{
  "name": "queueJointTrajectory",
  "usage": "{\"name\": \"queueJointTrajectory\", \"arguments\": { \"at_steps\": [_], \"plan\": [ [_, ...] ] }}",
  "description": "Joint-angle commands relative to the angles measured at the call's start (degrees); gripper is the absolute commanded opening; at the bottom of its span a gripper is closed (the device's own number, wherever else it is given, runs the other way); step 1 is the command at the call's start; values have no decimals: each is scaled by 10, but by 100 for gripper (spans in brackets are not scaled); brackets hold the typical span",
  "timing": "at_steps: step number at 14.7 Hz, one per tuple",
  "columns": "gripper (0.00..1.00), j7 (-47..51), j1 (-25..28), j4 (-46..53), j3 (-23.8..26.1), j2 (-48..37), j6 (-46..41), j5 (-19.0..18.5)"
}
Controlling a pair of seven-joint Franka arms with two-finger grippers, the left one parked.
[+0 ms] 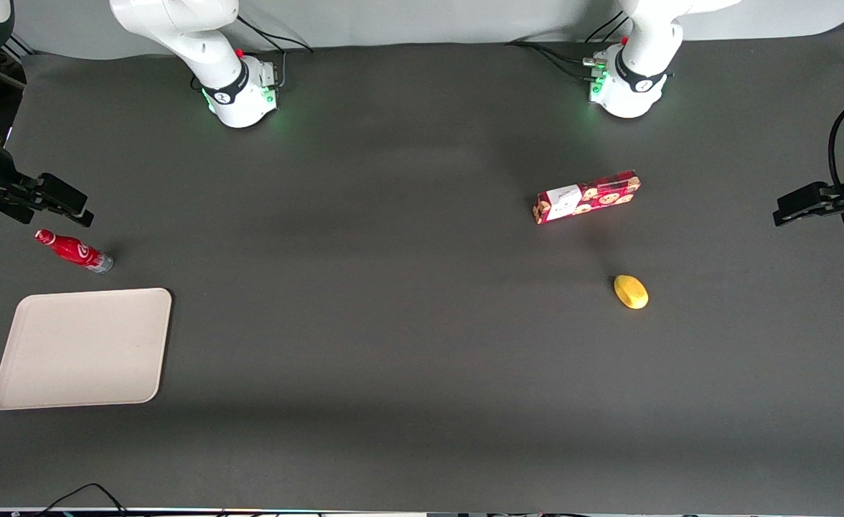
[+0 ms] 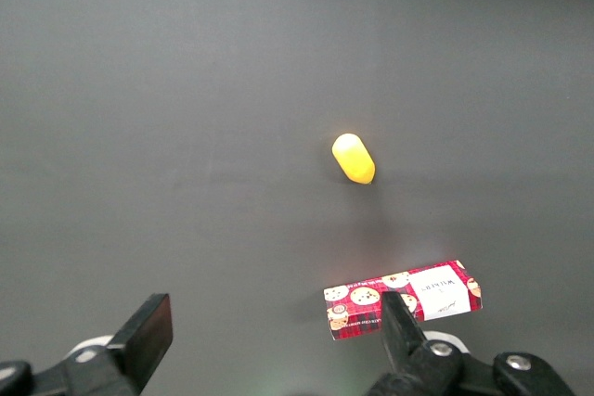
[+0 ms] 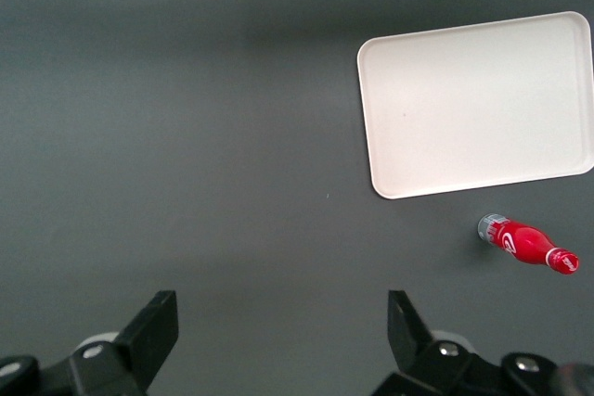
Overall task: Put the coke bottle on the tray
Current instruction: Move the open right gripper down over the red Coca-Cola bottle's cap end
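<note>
**Bottle lay off the tray on the dark mat**

A dark grey mat point(image 1: 393, 323) covered the worktop. The coke bottle point(image 1: 72, 250) lay on its side just beside the empty tray point(image 1: 83, 348), not touching it. The gripper point(image 1: 59, 199) hovered high above the table, fingers spread.

Red coke bottle point(image 1: 73, 250) – white script; beige tray point(image 1: 83, 349); black hand point(image 1: 63, 200) over grey table point(image 1: 393, 323).

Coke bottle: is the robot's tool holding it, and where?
No, nothing is held. The tool is open, up above the table. The coke bottle lies on its side on the table, beside the tray, not on it.
</note>
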Motion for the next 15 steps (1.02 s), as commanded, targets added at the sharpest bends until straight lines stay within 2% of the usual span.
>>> {"name": "queueJointTrajectory", "arguments": {
  "at_steps": [1,6,8,11,15],
  "plan": [
    [100,16,0,13,4,9,-13,10],
    [100,8,-7,-10,2,16,-9,-4],
    [100,1,-29,-51,3,17,9,-46],
    [100,-76,-71,-136,-9,17,115,-56],
    [100,-214,-83,-199,-95,22,212,-58]
  ]
}}
